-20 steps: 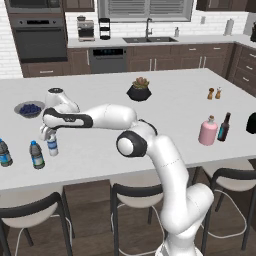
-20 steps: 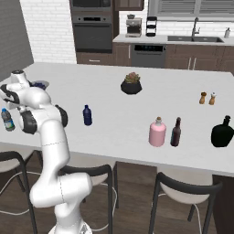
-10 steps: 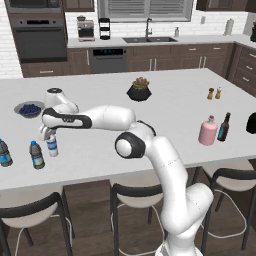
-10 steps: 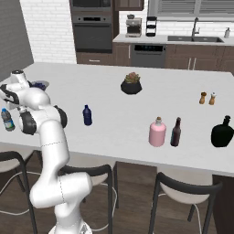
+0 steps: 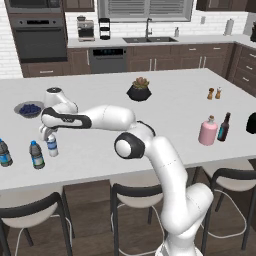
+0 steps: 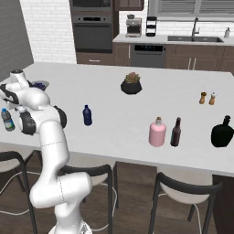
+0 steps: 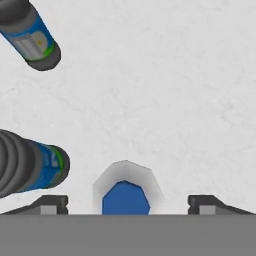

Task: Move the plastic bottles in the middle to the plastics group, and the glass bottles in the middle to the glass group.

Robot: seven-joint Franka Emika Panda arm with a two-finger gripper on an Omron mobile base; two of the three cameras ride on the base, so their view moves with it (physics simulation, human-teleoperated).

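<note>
My gripper (image 5: 48, 134) hangs open over the clear blue-capped plastic bottle (image 5: 52, 146), which stands upright on the white counter (image 5: 165, 112). In the hand view that bottle (image 7: 125, 196) is seen from above, with free gaps to both fingertips (image 7: 50, 204). Just to its left stand the two greyish blue-capped bottles of the plastics group (image 5: 36, 154) (image 7: 31, 165). The navy plastic bottle (image 6: 87, 115) is at mid-counter. The pink glass bottle (image 5: 207, 131) stands against the slim dark brown bottle (image 5: 223, 127) at the right.
A dark bowl of blueberries (image 5: 29, 109) sits behind the gripper. A potted plant (image 5: 139, 90) is mid-counter, salt and pepper shakers (image 5: 214, 93) are further right, and a black jug (image 6: 222, 132) is at the far right. Stools (image 5: 135, 197) line the near edge.
The gripper's jaws have spread wide and let go of the clear bottle, which now stands free beside the two blue-capped bottles. The arm has barely moved.
</note>
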